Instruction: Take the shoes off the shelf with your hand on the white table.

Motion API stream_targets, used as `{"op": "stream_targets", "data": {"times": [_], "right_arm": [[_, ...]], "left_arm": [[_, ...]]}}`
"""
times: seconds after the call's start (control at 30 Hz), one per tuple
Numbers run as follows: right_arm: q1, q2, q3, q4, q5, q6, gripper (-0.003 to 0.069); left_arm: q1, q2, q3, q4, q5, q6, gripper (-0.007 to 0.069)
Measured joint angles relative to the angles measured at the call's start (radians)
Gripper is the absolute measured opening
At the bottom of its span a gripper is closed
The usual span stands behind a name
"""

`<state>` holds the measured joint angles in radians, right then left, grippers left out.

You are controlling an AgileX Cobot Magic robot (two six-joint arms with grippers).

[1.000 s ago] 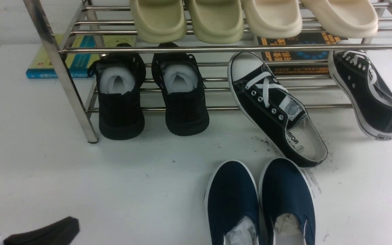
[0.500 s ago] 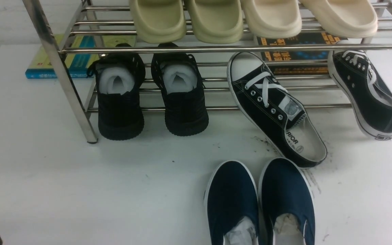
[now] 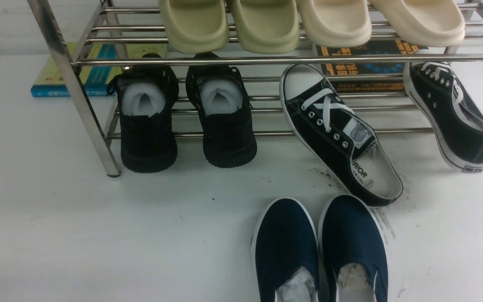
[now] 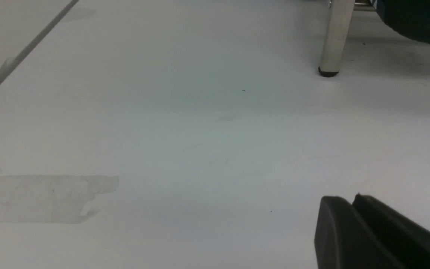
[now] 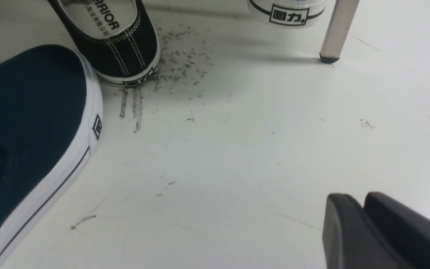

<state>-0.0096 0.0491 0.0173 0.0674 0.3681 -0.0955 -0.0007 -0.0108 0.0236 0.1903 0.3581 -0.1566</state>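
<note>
Lying side by side on the white counter point(image 3: 78, 235), clear of the shelf point(image 3: 266, 61): navy slip-on shoes point(image 3: 321, 247), white-soled, crumpled paper filling their openings. Just beyond, touching scuff streaks point(image 5: 162, 74): black lace-up sneakers point(image 3: 340, 134). Sitting on the lower tier: black knit shoes point(image 3: 187, 117), white stuffing inside. Left hand point(image 4: 353, 231) and right hand point(image 5: 364, 231) both showing fingers pressed together, holding nothing.

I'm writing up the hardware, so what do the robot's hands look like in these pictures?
Little shows. In each wrist view, the left hand and right hand appear as two thick matte black fingers with rounded tips, lying side by side. No cables or markings are visible. The front view shows only a dark sliver.
</note>
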Motion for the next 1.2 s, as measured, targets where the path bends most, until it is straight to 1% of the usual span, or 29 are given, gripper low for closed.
{"op": "stream_targets", "data": {"times": [0.73, 1.2], "right_arm": [[0.000, 0.000, 0.000, 0.000, 0.000, 0.000, 0.0119], [0.000, 0.000, 0.000, 0.000, 0.000, 0.000, 0.0136]], "left_arm": [[-0.001, 0.000, 0.000, 0.040, 0.002, 0.000, 0.0085], [-0.001, 0.000, 0.000, 0.159, 0.010, 0.000, 0.0098]]}}
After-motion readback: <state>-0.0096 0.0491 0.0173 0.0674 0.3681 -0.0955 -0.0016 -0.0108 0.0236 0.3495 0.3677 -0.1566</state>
